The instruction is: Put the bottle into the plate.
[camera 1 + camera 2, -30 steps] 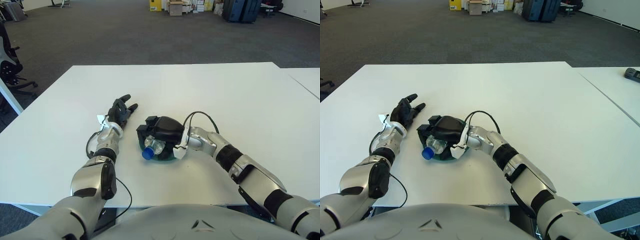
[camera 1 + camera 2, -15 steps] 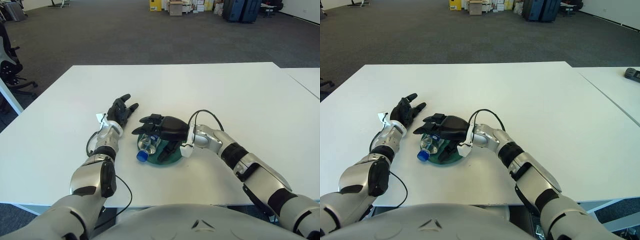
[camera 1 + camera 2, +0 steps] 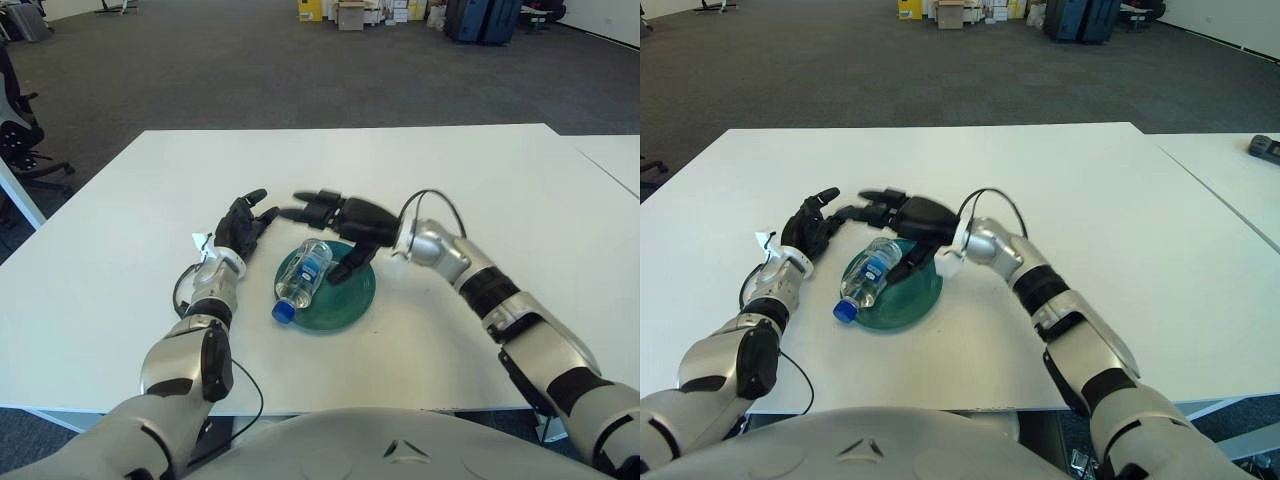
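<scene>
Clear plastic bottle (image 3: 303, 279), blue cap toward 7 o'clock, lies on its side in the round green plate (image 3: 352, 300). Right hand (image 3: 338, 222), fingers spread and released, at the plate's 12 o'clock. Left hand (image 3: 240, 223) relaxed, at 10 o'clock. Right eye view alone shows a dark object (image 3: 1265, 148) on the neighbouring table (image 3: 1230, 185).

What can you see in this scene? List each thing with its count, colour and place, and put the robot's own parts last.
Bottle: one, clear with blue cap, lying on its side in the plate, cap end over the near-left rim.
Plate: one, dark green, on the table.
Table: one, white, before the robot.
Right hand: one, black, fingers spread, above the plate's far edge, holding nothing.
Left hand: one, black, left of the plate, holding nothing.
</scene>
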### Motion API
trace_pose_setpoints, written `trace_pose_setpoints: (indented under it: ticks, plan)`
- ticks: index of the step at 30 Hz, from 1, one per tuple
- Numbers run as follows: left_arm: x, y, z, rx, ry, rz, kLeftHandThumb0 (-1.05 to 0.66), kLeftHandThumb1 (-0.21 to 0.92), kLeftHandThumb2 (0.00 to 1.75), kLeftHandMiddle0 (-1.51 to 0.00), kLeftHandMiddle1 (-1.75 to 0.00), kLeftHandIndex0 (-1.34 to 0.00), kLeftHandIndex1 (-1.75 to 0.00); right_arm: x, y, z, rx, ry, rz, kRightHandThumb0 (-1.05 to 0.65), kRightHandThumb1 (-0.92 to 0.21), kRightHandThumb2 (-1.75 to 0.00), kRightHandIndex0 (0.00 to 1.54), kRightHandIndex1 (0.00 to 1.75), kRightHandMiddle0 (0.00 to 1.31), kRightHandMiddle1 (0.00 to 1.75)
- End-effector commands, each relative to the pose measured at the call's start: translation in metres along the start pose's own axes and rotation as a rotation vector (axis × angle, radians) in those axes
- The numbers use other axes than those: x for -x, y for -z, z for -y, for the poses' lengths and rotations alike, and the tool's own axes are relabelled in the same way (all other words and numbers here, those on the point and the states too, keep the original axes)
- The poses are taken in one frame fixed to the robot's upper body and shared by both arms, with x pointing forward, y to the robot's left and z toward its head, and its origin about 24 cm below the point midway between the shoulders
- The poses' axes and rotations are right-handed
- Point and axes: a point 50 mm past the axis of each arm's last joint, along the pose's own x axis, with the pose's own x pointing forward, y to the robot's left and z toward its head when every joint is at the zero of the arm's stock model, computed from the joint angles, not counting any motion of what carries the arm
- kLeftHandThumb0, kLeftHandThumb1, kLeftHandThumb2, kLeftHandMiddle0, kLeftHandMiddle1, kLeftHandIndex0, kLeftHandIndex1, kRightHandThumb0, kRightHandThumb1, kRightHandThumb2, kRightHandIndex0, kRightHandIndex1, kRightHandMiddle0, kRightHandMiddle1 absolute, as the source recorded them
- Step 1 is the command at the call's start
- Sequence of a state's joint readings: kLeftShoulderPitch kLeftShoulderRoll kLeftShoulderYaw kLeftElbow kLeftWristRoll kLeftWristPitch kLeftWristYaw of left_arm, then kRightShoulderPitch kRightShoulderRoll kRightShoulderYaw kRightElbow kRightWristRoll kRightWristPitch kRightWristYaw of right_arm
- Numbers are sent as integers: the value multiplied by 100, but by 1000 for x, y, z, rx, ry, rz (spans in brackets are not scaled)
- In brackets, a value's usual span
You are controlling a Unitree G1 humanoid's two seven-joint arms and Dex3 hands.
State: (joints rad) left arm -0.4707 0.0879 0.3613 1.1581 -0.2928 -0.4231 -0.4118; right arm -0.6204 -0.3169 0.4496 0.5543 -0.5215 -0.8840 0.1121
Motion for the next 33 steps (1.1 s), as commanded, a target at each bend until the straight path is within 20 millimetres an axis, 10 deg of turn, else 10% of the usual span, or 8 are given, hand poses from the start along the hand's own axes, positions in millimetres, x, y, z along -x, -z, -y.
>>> trace_pose_setpoints:
  ticks: [1,12,21,33]
  plan:
    - [4,9,-1,-16,-32,-45,-92,92,97,-46,-27,-13,-94,12,11,15,9,78,-51,-105,-92,-54,0,0,0,0]
    - [-4,7,0,-18,-50,-104,-91,92,97,-45,-61,-17,-109,69,63,27,-13,260,-409,-105,-92,-74,0,0,0,0]
    - [-3,7,-4,-14,-58,-119,-91,92,98,-46,-68,-17,-110,102,95,5,-442,564,-738,-99,-92,-89,6,2,6,3]
    - [-1,7,-7,-8,-65,-121,-91,92,96,-44,-72,-16,-112,126,110,-26,-1030,819,-844,-76,-92,-88,47,7,7,81]
